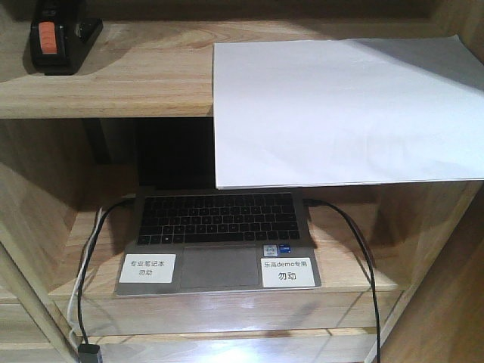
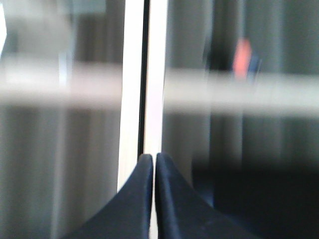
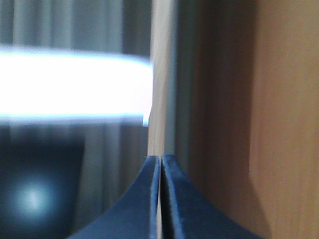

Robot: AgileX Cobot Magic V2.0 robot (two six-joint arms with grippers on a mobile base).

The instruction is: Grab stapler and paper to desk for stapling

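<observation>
The black stapler (image 1: 60, 41), with its orange-red patch on top, lies at the far left of the upper shelf board. The white paper (image 1: 340, 113) lies on the same board at the right, and its front part hangs over the edge. Neither gripper shows in the front view. In the blurred left wrist view my left gripper (image 2: 153, 157) is shut with nothing in it; an orange blur, the stapler (image 2: 242, 57), sits up and to the right behind a pale shelf edge. My right gripper (image 3: 161, 158) is also shut and empty, and the paper (image 3: 75, 87) is a bright white band at upper left. The desk is out of view.
An open grey laptop (image 1: 219, 238) with two small white labels sits on the lower shelf board under the paper. Black cables (image 1: 355, 234) run from both its sides. Wooden side walls (image 1: 446, 249) close in the shelf bay on the left and right.
</observation>
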